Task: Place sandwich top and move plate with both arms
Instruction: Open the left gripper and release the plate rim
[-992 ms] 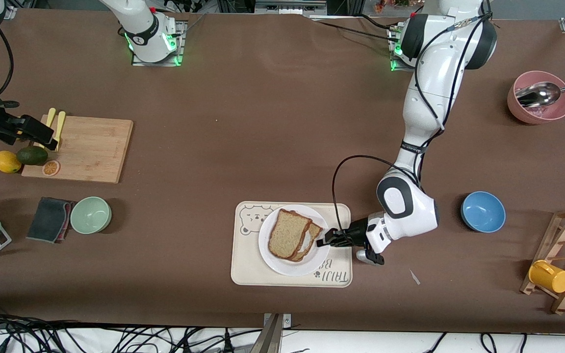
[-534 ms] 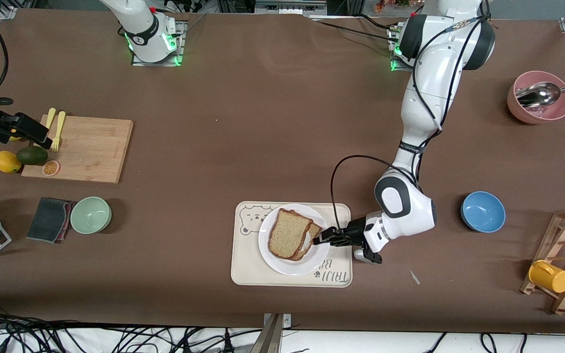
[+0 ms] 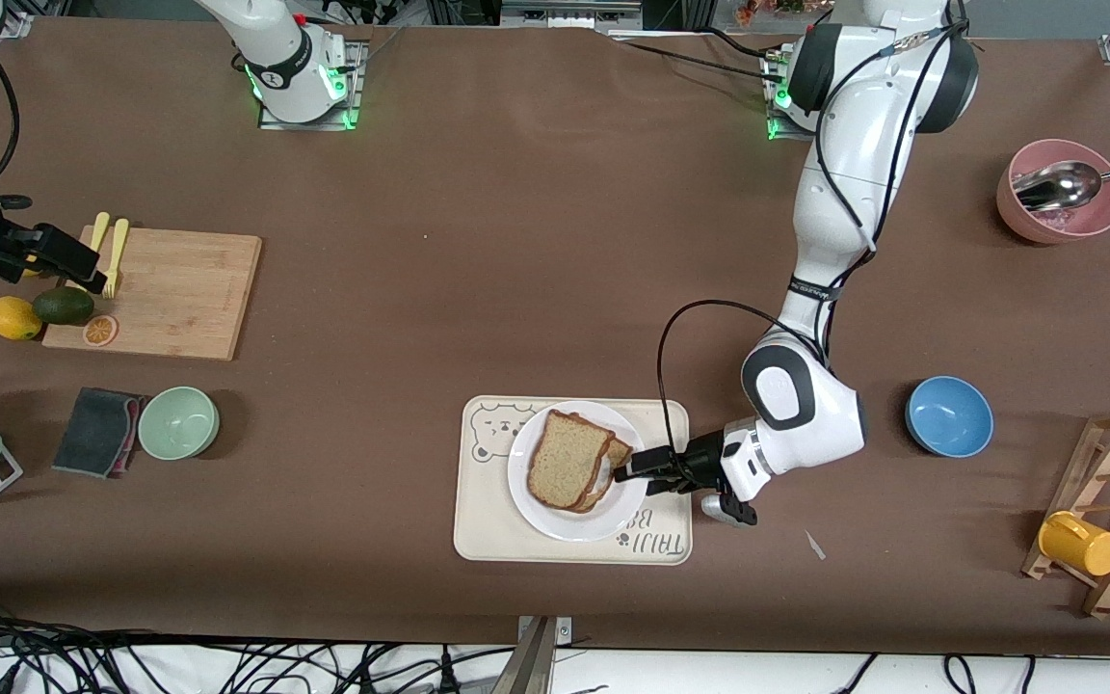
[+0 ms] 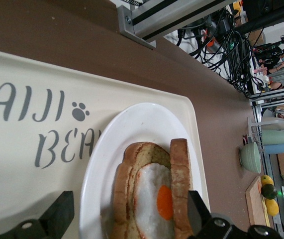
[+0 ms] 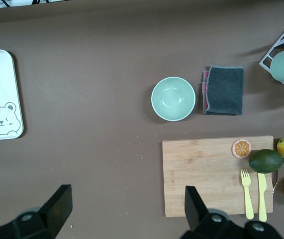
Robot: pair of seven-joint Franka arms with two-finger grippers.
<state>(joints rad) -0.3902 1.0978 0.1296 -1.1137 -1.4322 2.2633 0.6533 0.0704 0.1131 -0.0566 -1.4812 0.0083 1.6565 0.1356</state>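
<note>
my left gripper (image 3: 624, 472) sat low at the plate (image 3: 541, 511) rim, fingers (image 4: 62, 214) spread apart with nothing between them. the plate lay on the tray (image 3: 478, 540), and the top slice (image 3: 565, 458) leaned on the egg slice (image 4: 154, 199), not flat. i judged the bread light, soft and easy to crush, so a gentle push on the crust would suit; the plate looked stiff and slick, best pinched at the rim. only my wrist view showed the egg. my right gripper (image 3: 68, 258) waited, spread open, over the cutting board (image 3: 189, 289).
</note>
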